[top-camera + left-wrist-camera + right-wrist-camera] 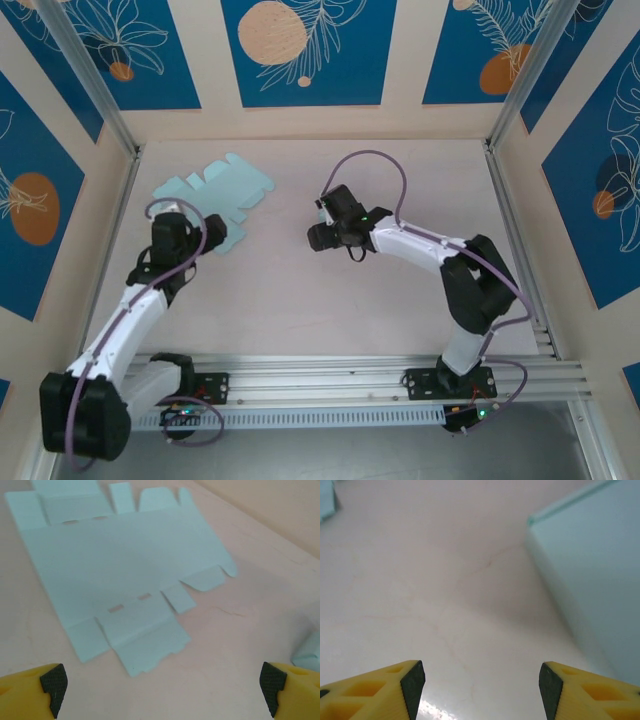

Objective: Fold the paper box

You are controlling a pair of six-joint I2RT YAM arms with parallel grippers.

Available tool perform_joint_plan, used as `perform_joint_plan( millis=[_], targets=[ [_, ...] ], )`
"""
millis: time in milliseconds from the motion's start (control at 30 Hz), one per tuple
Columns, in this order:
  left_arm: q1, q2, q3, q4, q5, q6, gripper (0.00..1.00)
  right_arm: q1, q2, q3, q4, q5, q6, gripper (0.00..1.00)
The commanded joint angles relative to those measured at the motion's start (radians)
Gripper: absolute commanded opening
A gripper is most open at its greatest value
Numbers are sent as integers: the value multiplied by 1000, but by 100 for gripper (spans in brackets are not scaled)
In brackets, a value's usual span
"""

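The table (400,300) carries a flat sheet, the unfolded paper box (215,195), near its far left corner. It lies flat on the surface, all panels and flaps spread out. From above, its long axis seems to run diagonally, from near left to far right. Tabs stick out toward the far edge and back toward the arms.

In the left wrist view the paper box (120,560) shows crease lines and four small slots. It looks light, thin and easily bent, and likely to slide on the smooth table. A sensible hold is an outer flap edge, lifted along a crease, with the other arm pinning the main panel.

The left gripper (162,687) hovers just short of the near flaps, fingers spread wide around nothing. The right gripper (480,687) sits mid-table, fingers apart and empty. Just beside it is a pale blue boxy piece (590,580), touched by neither finger.
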Motion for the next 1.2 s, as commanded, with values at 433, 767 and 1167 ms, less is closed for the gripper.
perform_joint_plan(
  millis=[433, 767, 1167],
  targets=[
    [468, 334, 8, 249, 397, -61, 100, -142, 117, 15, -30, -19, 69, 63],
    [494, 506, 176, 236, 428, 28, 100, -251, 152, 22, 52, -119, 71, 63],
    [560, 894, 576, 146, 585, 50, 85, -186, -52, -95, 97, -141, 78, 80]
  ],
)
